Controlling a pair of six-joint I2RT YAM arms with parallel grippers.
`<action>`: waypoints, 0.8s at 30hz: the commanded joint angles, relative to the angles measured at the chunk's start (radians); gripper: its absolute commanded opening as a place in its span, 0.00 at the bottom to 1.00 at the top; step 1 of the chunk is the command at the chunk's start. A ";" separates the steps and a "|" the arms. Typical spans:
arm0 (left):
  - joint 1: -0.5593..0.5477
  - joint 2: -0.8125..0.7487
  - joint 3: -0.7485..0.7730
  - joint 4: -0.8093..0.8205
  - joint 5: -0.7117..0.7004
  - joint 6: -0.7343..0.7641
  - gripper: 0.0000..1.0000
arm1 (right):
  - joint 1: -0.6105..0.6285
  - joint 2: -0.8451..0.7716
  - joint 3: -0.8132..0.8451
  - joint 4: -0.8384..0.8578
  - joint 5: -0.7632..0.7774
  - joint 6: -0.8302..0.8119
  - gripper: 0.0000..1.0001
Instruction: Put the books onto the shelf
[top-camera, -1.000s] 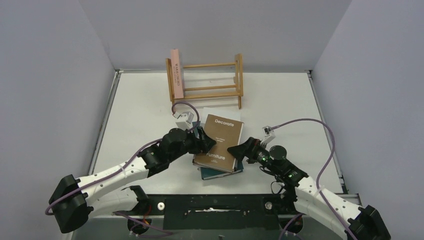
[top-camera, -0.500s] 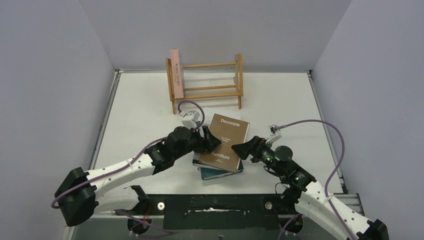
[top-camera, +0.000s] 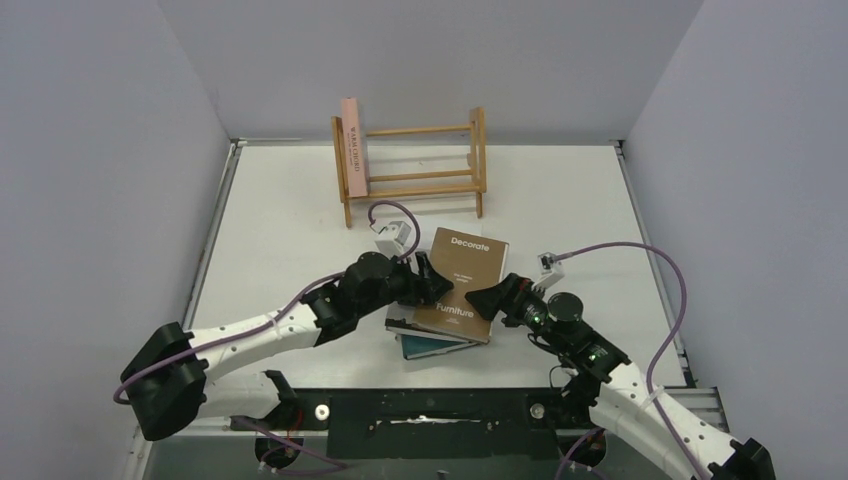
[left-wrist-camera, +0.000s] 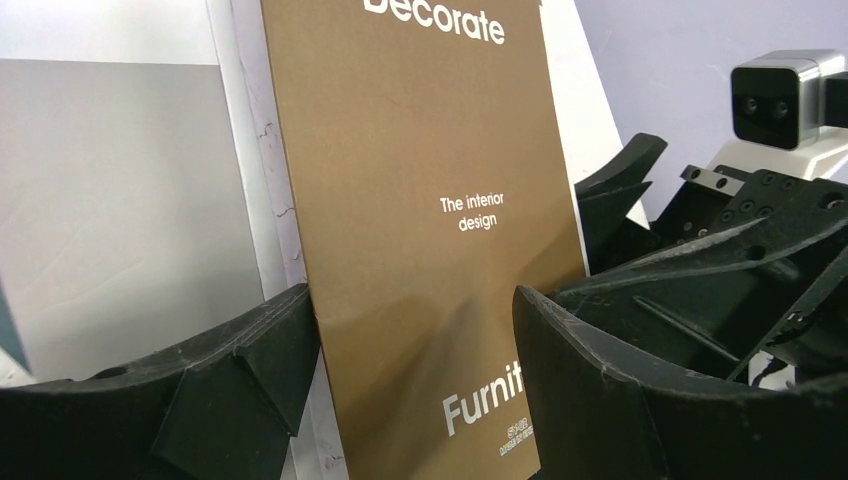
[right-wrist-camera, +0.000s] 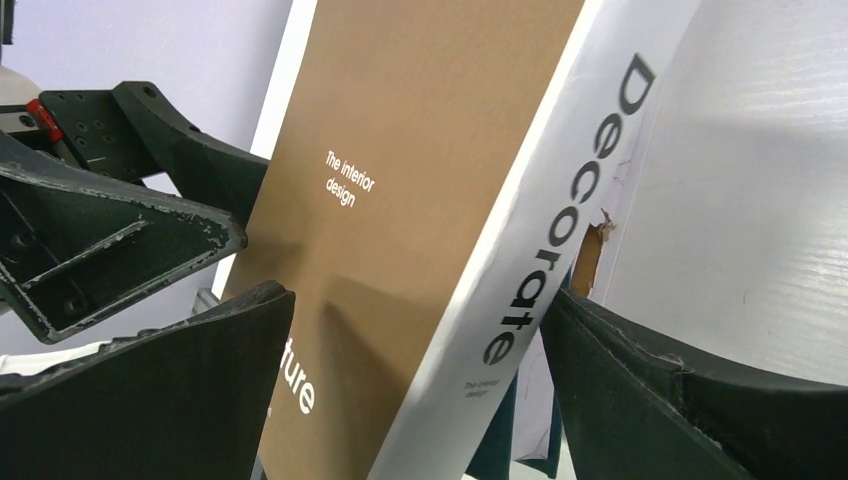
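Now we see the brown "Decorate" book (top-camera: 462, 286) atop the stack (top-camera: 430, 346), shelf (top-camera: 420, 176) at its twelve o'clock. Left gripper (top-camera: 432, 281) at nine and right gripper (top-camera: 479, 300) at four straddle it, jaws wide apart.

White left arm (top-camera: 250, 335) and white right arm (top-camera: 650, 410) angle inward; black left pincer (top-camera: 432, 283) and black right pincer (top-camera: 478, 300) gape wide.

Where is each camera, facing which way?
Top external: above, behind the bases, looking down; left gripper, right gripper, both arms show.
Left wrist: along left gripper's fingers at the brown "Decorate" book; right gripper beyond.
Right wrist: along right gripper's fingers at its white spine; left gripper beyond.
Shared: all show that book.
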 joint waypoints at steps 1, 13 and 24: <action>-0.015 0.036 0.047 0.079 0.032 -0.004 0.69 | -0.024 0.021 -0.023 0.120 -0.038 0.008 0.98; -0.029 0.079 0.024 0.160 0.074 -0.002 0.69 | -0.084 0.072 -0.050 0.268 -0.120 0.000 0.99; -0.043 0.137 0.026 0.251 0.139 0.024 0.69 | -0.092 0.032 0.008 0.230 -0.150 -0.027 0.68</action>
